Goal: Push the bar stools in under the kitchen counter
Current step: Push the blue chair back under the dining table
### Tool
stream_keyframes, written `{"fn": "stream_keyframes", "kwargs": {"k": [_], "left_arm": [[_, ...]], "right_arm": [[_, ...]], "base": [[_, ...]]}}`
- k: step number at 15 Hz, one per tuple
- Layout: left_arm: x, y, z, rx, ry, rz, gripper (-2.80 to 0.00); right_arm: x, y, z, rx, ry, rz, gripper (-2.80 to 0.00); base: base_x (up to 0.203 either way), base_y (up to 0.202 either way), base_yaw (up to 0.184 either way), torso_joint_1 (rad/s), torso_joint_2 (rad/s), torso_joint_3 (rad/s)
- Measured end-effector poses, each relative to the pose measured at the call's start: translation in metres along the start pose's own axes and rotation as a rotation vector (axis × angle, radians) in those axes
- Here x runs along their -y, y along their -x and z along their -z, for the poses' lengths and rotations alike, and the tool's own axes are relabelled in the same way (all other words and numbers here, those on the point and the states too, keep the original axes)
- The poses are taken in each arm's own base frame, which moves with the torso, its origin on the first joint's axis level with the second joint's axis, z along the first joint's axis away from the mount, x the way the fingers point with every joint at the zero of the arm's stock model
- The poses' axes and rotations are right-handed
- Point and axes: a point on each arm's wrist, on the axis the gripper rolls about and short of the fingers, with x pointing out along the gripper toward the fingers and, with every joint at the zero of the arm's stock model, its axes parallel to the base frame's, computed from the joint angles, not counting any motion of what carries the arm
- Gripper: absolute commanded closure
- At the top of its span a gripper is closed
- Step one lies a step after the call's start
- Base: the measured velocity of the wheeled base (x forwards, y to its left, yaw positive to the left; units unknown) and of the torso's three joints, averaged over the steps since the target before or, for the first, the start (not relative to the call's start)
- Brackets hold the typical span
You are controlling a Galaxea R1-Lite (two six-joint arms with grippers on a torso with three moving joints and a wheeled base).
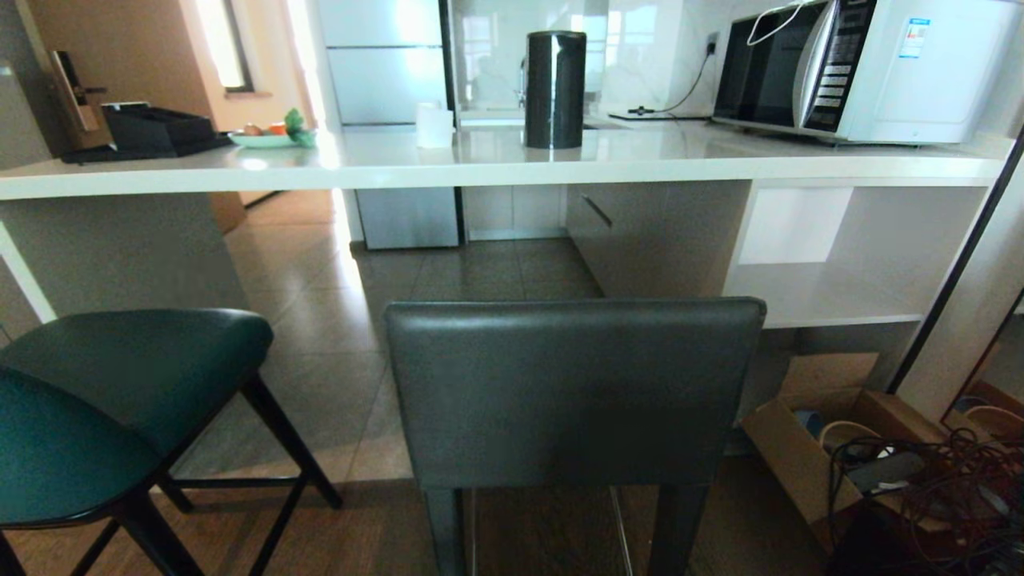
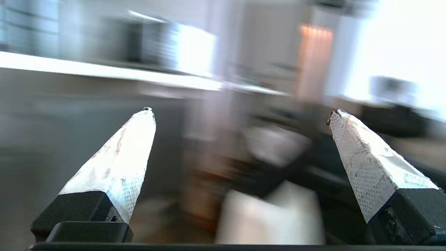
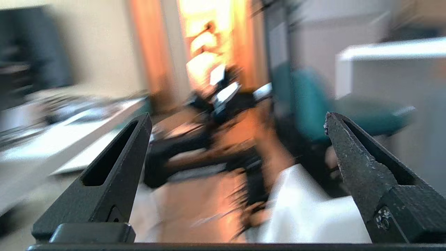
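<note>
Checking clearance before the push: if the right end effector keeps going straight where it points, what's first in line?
Hard to say: the right end effector is open and empty, aimed at blurred dark clutter on the floor; the teal stool sits off to one side.

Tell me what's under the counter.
Under the counter: bare tiled floor, a drawer cabinet, open shelves. Neither stool is under it; the grey stool hides nearer floor.

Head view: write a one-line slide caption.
Dark grey rectangular-backed stool and teal leather stool stand short of the glossy white stone counter, neither tucked under.
</note>
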Motion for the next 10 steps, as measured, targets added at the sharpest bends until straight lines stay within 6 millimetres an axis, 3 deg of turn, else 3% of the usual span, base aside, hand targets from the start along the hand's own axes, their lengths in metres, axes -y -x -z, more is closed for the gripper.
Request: {"fn": "stream_keyframes", "kwargs": {"k": [2,5,7,10], "left_arm": [[-0.011,0.0,0.005,0.011,-0.132,-0.225,-2.8],[-0.03,0.008,0.026,-0.107,-0.368,-0.493,-2.8],[-0.039,0.014,0.038,-0.194,-0.487,-0.653,-2.8],[-0.046,0.019,0.046,-0.246,-0.515,-0.811,-2.8]], "right_arm": [[0.016,0.001,0.002,0.099,0.083,0.14,-2.8],[0.039,0.008,0.012,0.185,0.251,0.514,-2.8],[0.045,0.015,0.021,0.149,0.31,0.727,-2.8],[0.062,0.028,0.045,0.035,0.324,1.0,-2.8]], "base": [[0.0,0.0,0.0,0.0,0.0,0.0],[0.0,0.0,0.0,0.0,0.0,0.0],[0.0,0.0,0.0,0.0,0.0,0.0],[0.0,0.0,0.0,0.0,0.0,0.0]]}}
